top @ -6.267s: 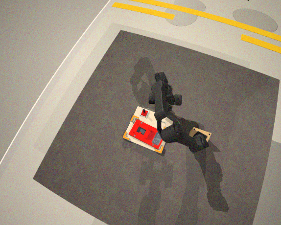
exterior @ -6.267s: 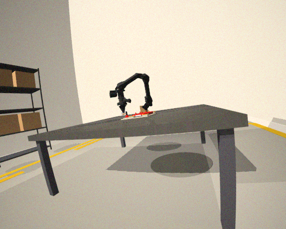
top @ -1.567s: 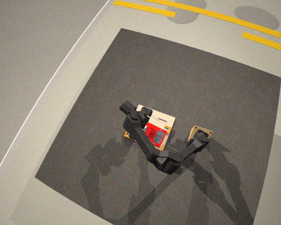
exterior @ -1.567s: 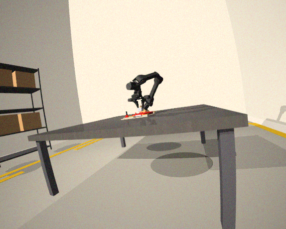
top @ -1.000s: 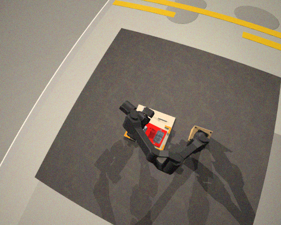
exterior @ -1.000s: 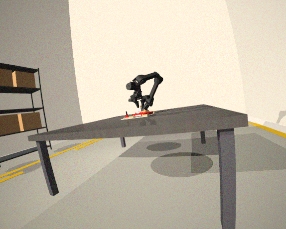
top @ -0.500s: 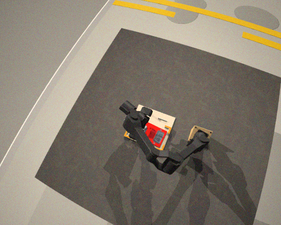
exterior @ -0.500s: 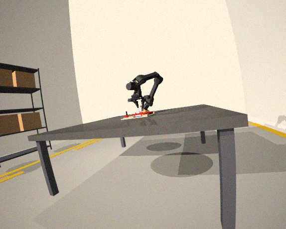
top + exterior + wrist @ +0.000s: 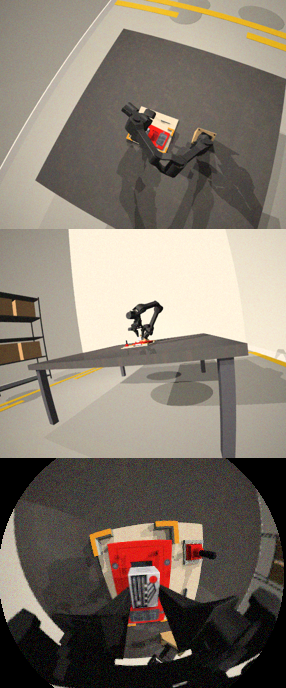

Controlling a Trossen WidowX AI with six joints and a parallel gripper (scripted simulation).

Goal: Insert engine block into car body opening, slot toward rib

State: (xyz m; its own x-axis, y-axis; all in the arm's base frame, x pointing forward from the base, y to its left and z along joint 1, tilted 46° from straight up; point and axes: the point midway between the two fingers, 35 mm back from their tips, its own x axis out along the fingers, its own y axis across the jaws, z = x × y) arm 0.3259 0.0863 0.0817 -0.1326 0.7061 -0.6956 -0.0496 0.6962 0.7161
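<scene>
A: Where's the engine block (image 9: 143,588)?

B: Pinched in the claw (image 9: 144,617), hanging over the red car body (image 9: 138,563) on its cream board (image 9: 190,579).

A: How to do it well?

B: I'd square it over the opening, slot toward the rib, and lower it straight; the opening and rib are hidden.

A: And around it?

B: From the left: shelves with boxes (image 9: 20,328), a dark table (image 9: 174,348), yellow floor lines (image 9: 269,357).

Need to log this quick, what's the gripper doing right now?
Gripper: closed on the small grey ribbed engine block, above the red car body.
</scene>
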